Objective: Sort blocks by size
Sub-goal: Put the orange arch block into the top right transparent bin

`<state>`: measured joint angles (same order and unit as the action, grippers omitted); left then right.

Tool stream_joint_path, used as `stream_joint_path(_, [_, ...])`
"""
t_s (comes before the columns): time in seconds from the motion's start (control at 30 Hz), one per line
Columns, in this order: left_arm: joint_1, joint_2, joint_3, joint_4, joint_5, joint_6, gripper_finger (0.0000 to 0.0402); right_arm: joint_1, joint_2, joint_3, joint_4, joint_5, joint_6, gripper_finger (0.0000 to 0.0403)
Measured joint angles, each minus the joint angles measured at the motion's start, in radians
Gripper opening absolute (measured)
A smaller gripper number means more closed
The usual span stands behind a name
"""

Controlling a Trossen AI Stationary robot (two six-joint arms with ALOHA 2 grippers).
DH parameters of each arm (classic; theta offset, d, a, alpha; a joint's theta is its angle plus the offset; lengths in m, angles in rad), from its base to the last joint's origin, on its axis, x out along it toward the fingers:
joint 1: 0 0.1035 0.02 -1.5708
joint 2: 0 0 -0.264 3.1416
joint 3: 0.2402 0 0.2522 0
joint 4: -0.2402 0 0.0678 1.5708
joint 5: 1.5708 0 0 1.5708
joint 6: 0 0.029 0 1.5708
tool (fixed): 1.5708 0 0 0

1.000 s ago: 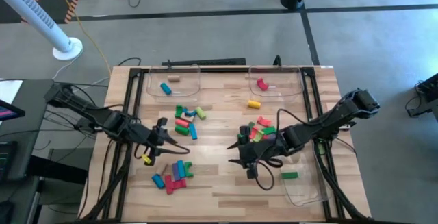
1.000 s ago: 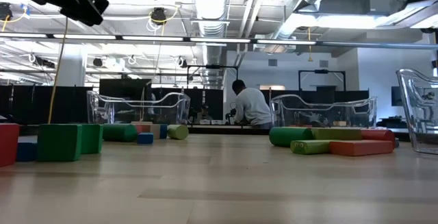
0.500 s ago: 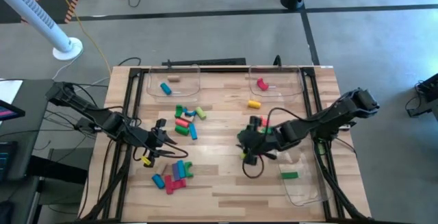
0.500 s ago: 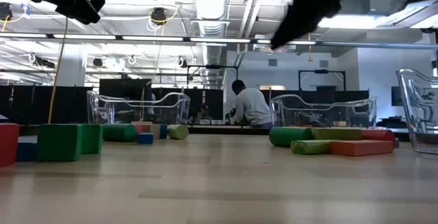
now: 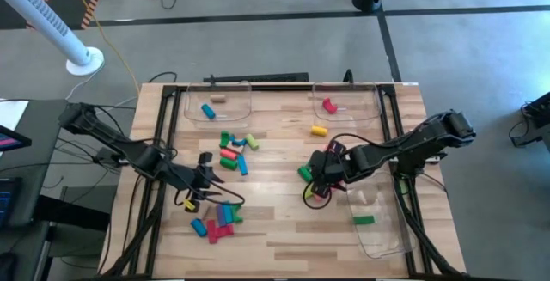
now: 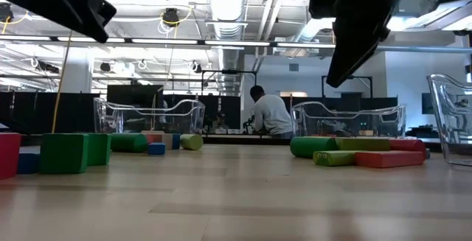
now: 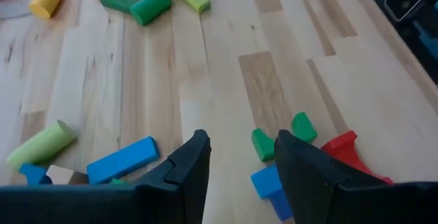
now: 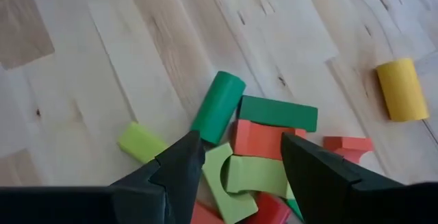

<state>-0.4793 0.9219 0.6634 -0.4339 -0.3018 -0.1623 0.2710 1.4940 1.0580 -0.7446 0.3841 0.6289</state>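
Note:
Blocks lie in three groups on the wooden table: a right cluster (image 5: 331,156), a middle cluster (image 5: 234,150) and a near-left cluster (image 5: 216,221). My right gripper (image 8: 239,142) hangs open above the right cluster and points steeply down. Below it are a green cylinder (image 8: 217,107), a green bar (image 8: 277,112), an orange-red block (image 8: 256,140) and a light green arch (image 8: 239,172). My left gripper (image 7: 241,142) is open and empty above bare wood between the middle and near-left clusters. A blue bar (image 7: 123,161) and small green pieces (image 7: 263,144) lie beside it.
Clear trays stand at the far left (image 5: 216,100) and far right (image 5: 345,100), with two blocks and one block. Another tray at the near right (image 5: 378,229) holds a green block (image 5: 363,220). A yellow cylinder (image 5: 319,130) lies alone. A person (image 6: 269,116) is in the room behind.
My right gripper has moved toward the table's far edge and a little down, over the right cluster. It has tipped from nearly level to pointing steeply down and has rolled about its own axis. No block has moved.

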Motion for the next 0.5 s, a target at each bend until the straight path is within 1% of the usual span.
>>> stream_joint_path(0.1, [0.000,0.018,0.000,0.001,0.000,0.000,0.0155,-0.005,0.021,0.000,0.004,-0.014,0.002,0.0230])
stream_joint_path(0.23, [0.000,0.029,0.000,0.005,-0.018,0.006,0.0155,-0.033,0.110,0.000,-0.011,-0.059,-0.014,0.0226])
stream_joint_path(0.37, [0.000,0.025,0.000,0.005,-0.045,0.008,0.0155,-0.065,0.183,0.000,-0.020,-0.066,-0.029,0.0212])
stream_joint_path(0.5, [0.000,0.025,0.001,0.006,-0.045,0.008,0.0155,-0.093,0.198,0.000,-0.008,-0.071,-0.035,0.0195])
